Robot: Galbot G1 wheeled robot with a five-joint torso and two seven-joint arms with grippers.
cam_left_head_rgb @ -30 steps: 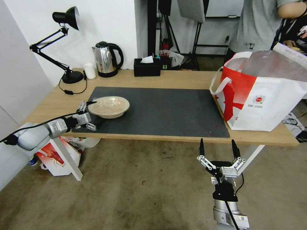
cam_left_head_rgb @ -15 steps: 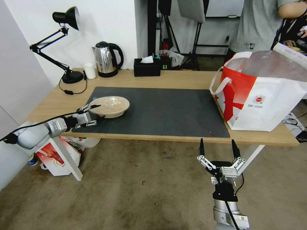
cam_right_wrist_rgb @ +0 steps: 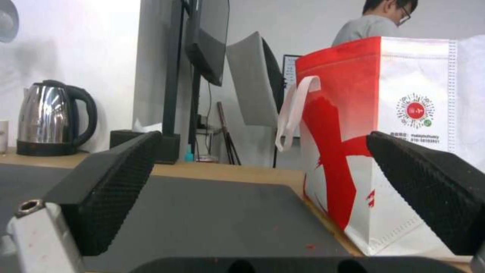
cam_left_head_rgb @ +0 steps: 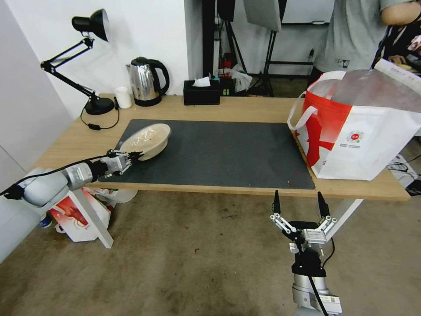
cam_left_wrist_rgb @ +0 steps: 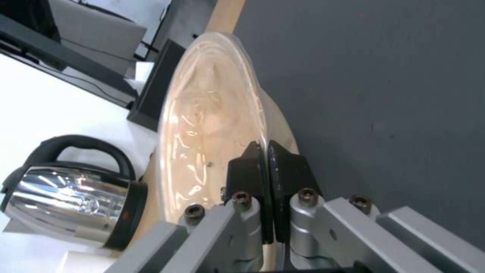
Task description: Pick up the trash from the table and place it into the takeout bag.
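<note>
The shallow beige bowl (cam_left_head_rgb: 147,139), covered with clear film, is tilted up on the dark mat (cam_left_head_rgb: 219,153) at the table's (cam_left_head_rgb: 245,109) left side. My left gripper (cam_left_head_rgb: 133,155) is shut on the bowl's near rim, and the left wrist view shows the two black pads pinching the rim of the bowl (cam_left_wrist_rgb: 212,113) from both sides (cam_left_wrist_rgb: 266,151). The takeout bag (cam_left_head_rgb: 364,127), white and red with strap handles, stands open at the table's right end; the same bag (cam_right_wrist_rgb: 384,144) appears close by in the right wrist view. My right gripper (cam_left_head_rgb: 300,205) is held open in front of the table's front edge.
At the back left of the table stand a steel kettle (cam_left_head_rgb: 147,82), a small white cup (cam_left_head_rgb: 123,97) and a black desk lamp (cam_left_head_rgb: 94,26). A black tissue box (cam_left_head_rgb: 201,92) sits at the back centre. A person stands behind the bag.
My left gripper has closed on the bowl's near rim, so the bowl has tipped from flat to tilted. The right arm has not moved.
</note>
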